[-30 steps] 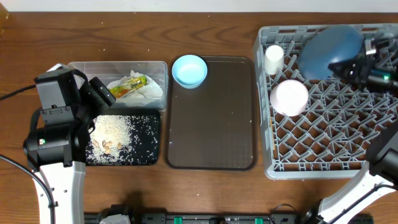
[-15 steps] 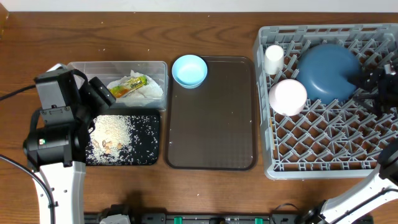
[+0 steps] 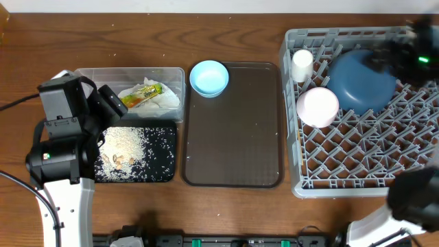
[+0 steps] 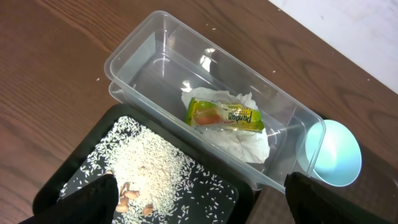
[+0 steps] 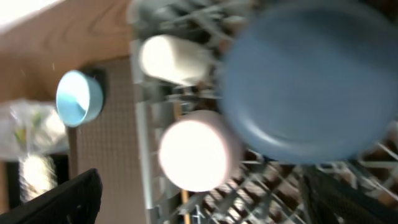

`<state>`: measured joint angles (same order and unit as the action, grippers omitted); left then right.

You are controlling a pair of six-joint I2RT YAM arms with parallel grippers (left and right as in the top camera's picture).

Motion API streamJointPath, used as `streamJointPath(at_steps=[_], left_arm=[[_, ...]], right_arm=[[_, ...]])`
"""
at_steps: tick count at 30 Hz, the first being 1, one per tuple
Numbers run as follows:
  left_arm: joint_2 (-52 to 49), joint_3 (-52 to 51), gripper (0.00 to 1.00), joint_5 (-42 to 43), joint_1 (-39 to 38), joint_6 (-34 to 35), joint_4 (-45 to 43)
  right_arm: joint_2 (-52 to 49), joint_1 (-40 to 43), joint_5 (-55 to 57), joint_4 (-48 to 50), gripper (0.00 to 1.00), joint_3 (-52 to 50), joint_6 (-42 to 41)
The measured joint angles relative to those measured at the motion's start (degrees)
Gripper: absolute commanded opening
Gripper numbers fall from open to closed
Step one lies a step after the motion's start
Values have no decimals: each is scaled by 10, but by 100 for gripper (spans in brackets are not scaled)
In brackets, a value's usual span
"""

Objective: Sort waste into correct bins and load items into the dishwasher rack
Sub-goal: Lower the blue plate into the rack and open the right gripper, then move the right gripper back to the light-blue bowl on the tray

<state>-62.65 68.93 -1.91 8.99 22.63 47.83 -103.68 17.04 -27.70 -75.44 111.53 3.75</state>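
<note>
Now we see the dark-blue bowl point(image 3: 363, 82) lying in the far part of the grey rack point(image 3: 363, 161), apparently bottom-up and leaning on the pegs. The pink bowl point(image 3: 318, 106) is just beside its left edge, and the white cup point(image 3: 302, 65) stands in the rack's far left corner. Our right gripper point(image 5: 199, 190) hangs above the rack near its far right corner. It is smeared by blur from overhead, but its wrist view shows the two dark fingers point(image 5: 62, 199) wide apart with nothing between them, so we read it as spread and empty. Our left gripper point(image 4: 200, 186) hovers over the bins on the left, its fingers likewise apart and holding nothing. Below it the clear tub point(image 4: 143, 56) holds the crumpled napkin point(image 4: 242, 134) with the yellow-green wrapper point(image 4: 224, 115) on top. The black tray point(image 4: 62, 186), just in front of the tub, carries a heap of rice point(image 4: 149, 171) and a few brownish scraps point(image 4: 130, 194). The light-blue bowl point(image 3: 208, 77) sits upright at the far left corner of the brown tray point(image 3: 233, 137), between the tub and the rack.
</note>
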Motion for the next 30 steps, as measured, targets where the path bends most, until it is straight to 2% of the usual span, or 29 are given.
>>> streamJointPath(at_steps=[7, 11, 15, 19, 25, 30], left_arm=[[0, 0, 88, 0, 0, 0, 0], [0, 0, 88, 0, 0, 0, 0], [0, 0, 88, 0, 0, 0, 0], [0, 0, 88, 0, 0, 0, 0], [0, 0, 88, 0, 0, 0, 0], [0, 0, 88, 0, 0, 0, 0]], right_arm=[[43, -258, 123, 43, 99, 2, -26], [23, -420, 188, 88, 99, 2, -32], [-19, -524, 246, 128, 99, 2, -33], [-78, -572, 305, 156, 98, 2, -33], [-159, -588, 350, 200, 87, 2, -21], [-199, -588, 346, 247, 74, 2, 11]])
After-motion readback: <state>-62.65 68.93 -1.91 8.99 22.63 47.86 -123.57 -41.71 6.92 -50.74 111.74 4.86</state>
